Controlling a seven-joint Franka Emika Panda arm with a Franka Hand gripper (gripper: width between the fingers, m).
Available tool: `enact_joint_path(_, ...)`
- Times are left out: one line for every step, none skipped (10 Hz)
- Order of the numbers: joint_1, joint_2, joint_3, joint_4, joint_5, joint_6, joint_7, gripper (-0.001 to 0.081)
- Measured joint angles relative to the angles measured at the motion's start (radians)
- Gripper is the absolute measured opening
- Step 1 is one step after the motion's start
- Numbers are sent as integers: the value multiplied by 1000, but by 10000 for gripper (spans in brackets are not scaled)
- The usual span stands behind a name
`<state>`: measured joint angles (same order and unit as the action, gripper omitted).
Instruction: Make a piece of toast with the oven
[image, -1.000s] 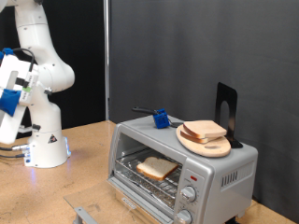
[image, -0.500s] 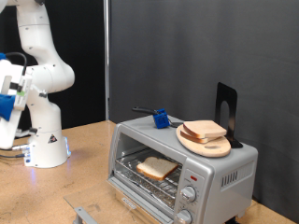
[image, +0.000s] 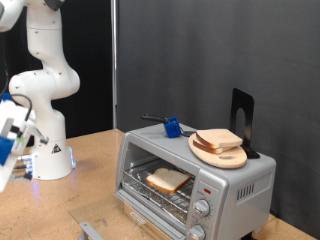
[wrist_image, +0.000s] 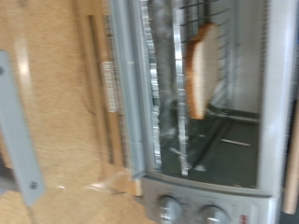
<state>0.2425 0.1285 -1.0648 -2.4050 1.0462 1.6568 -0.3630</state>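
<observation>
The silver-grey oven stands on the wooden table at the exterior view's right, its glass door folded down and open. The piece of toast lies flat on the wire rack inside. The wrist view looks into the open oven and shows the toast on the rack, with the two knobs beside it. My gripper is a blurred white and blue hand at the exterior view's far left edge, well away from the oven. Nothing shows between its fingers.
A round wooden board with stacked bread slices, a black-handled tool with a blue block and a black stand sit on the oven's top. The open door's handle juts out low in front. The arm's white base stands at the left.
My hand has swung down and further to the exterior view's left, away from the oven. The toast and the oven door have not moved.
</observation>
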Motion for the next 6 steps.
enact_joint_path(-12, 61, 16, 7, 28, 0, -37, 803)
enact_joint_path(-31, 121, 37, 18, 52, -1, -77, 803)
enact_joint_path(-55, 177, 59, 31, 72, -3, -115, 803)
enact_joint_path(-81, 230, 83, 45, 96, -3, -152, 803)
enact_joint_path(-109, 281, 107, 61, 122, -3, -189, 803)
enact_joint_path(-138, 329, 136, 79, 151, -3, -223, 803)
